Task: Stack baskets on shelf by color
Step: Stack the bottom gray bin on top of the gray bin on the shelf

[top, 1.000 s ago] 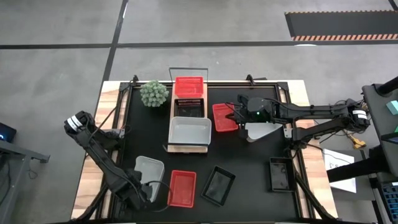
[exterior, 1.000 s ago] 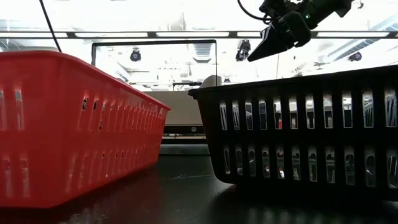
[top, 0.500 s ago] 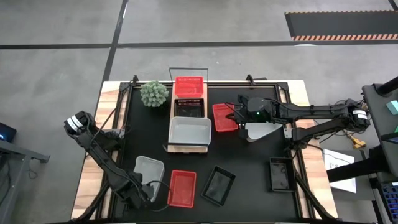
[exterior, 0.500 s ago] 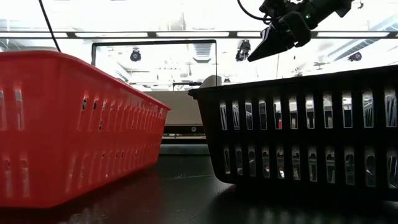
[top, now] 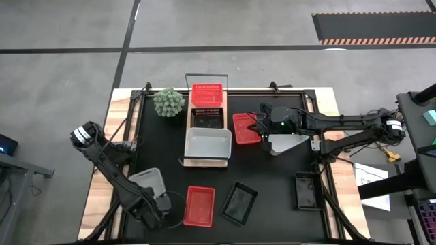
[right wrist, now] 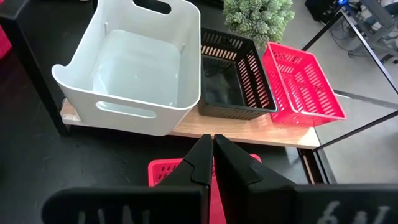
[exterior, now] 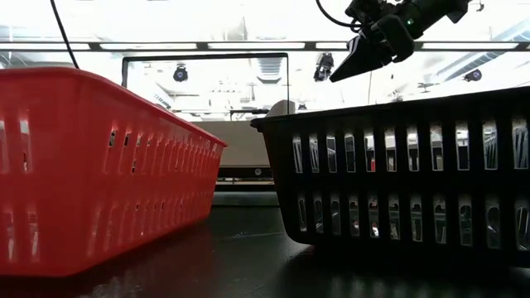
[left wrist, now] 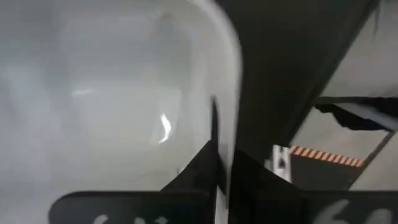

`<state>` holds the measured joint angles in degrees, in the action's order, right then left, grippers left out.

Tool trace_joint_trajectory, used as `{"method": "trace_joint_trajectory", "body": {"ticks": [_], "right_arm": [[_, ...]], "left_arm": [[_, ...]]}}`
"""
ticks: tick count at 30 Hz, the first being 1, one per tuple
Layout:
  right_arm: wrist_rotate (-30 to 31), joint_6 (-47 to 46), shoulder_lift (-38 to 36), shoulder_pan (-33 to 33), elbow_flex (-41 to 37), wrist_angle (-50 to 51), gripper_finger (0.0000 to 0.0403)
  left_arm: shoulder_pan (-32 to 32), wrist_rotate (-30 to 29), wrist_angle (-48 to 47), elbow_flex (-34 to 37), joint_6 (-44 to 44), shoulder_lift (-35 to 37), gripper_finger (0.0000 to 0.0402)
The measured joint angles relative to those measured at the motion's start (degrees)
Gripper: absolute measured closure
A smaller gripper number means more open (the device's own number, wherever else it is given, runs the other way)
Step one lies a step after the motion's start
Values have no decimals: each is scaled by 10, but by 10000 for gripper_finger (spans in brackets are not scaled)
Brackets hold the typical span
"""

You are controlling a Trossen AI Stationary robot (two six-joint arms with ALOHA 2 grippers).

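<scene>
Shelf [top: 206, 162]: light-wood plank lying down the middle of the bench [top: 272, 177], running from the far edge toward the centre. On it, three baskets in a row: red basket [top: 207, 94] at the far end, black basket [top: 207, 118] touching it in the middle, large white basket [top: 208, 143] at the near end. Green plant [top: 168, 102] on the bench just beside the shelf's far end, left side.

Right fingers [top: 259, 127]: closed and empty, in the air above a second red basket [top: 244, 127], just right of the shelf, level with the black and white ones. In the right wrist view the two dark fingers [right wrist: 205, 163] meet tip to tip over the red rim, with the shelf row beyond. A white basket [top: 286, 143] lies under the right arm, just beside that red one.

Left fingers [top: 161, 202]: near the bench's front-left corner, pinching the wall of a pale grey basket [top: 146, 182]. The left wrist view shows that wall [left wrist: 155, 93] filling the frame, one finger either side of the rim.

Along the front edge, left to right: a third red basket [top: 199, 205] just beside the left gripper, a black basket [top: 240, 202] set askew, and another black basket [top: 308, 191] near the front-right corner, well apart from the rest.
</scene>
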<state>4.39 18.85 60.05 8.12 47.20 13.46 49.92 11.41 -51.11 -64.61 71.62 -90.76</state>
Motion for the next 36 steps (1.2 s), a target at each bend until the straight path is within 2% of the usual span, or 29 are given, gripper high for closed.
{"method": "trace_joint_trajectory", "body": {"ticks": [7,16,21,30,34,36], "right_arm": [[0,-1,0,0,0,0,394],[0,2,0,0,0,0,394],[0,5,0,0,0,-1,394],[0,13,0,0,0,-6,394],[0,13,0,0,0,-5,394],[-2,13,0,0,0,-5,394]], "left_arm": [[-5,-29,-100,-88,66,4,402],[-5,-167,-289,-257,117,5,401],[-5,-217,-386,-320,121,5,401],[-18,-352,-389,-333,168,54,402],[-25,-382,-389,-334,173,81,402],[-30,-419,-389,-335,184,100,401]]}}
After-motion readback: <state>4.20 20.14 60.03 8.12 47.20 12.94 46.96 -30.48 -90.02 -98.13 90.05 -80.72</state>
